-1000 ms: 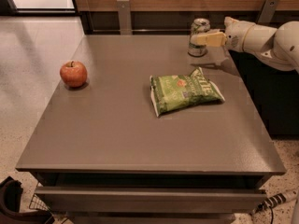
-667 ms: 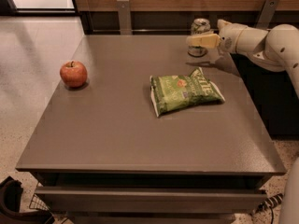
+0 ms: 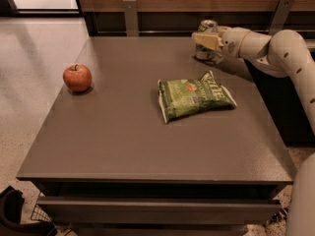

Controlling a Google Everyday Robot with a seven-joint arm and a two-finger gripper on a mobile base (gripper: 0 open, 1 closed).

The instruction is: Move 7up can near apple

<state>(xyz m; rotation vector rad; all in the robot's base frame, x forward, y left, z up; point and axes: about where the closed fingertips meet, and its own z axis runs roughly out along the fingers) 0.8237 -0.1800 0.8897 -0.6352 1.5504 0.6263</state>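
The 7up can (image 3: 207,26) stands upright at the far right of the brown table (image 3: 123,132), near its back edge. My gripper (image 3: 206,40) reaches in from the right at the can's height and covers its middle, so only the top and base of the can show. The red-orange apple (image 3: 77,77) sits on the left side of the table, far from the can.
A flat green chip bag (image 3: 194,95) lies on the table in front of the can. A wooden wall with two metal brackets (image 3: 130,16) runs behind the table. My arm (image 3: 275,48) stretches over the table's right edge.
My gripper has moved a little left, from beside the can to over its middle. The can has moved slightly left; the apple and bag have not moved.
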